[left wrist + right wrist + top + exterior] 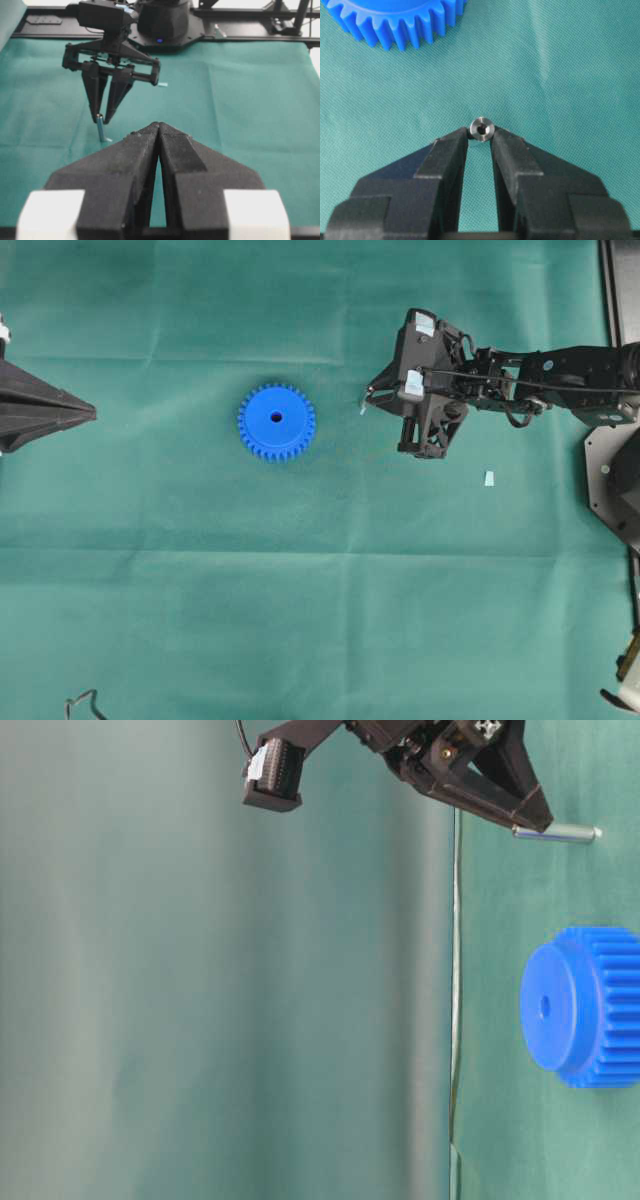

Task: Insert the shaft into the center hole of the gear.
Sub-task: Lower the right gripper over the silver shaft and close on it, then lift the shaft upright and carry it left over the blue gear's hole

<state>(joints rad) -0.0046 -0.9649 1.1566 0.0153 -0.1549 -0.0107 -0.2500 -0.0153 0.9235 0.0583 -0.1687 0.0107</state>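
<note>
1. Looking down from overhead, the gear [276, 421] is seen lying flat on the green surface [320, 600], its hole [276, 418] facing up. The right gripper [369, 395] is held to the right of the gear, apart from it, with the shaft [364, 406] barely made out at its fingertips. A pale scrap [489, 478] lies on the cloth further right. The left gripper [92, 414] is seen at the left edge, its fingers pressed together on nothing.

2. From table level, a view turned on its side, the shaft [556, 833] is seen pinched at one end by the right gripper [535, 823], the rest sticking out toward the cloth. The gear [585, 1005] rests to one side, its hole [545, 1006] visible.

3. In the left wrist view, the left gripper [158, 126] is shown closed and empty. Beyond it, the right gripper [101, 118] is closed on the top of the upright shaft [100, 128].

4. In the right wrist view, the shaft [482, 129] is seen end-on, clamped between the tips of the right gripper [481, 134]. The gear's [395, 20] toothed rim shows at the upper left, clear of the shaft.
</note>
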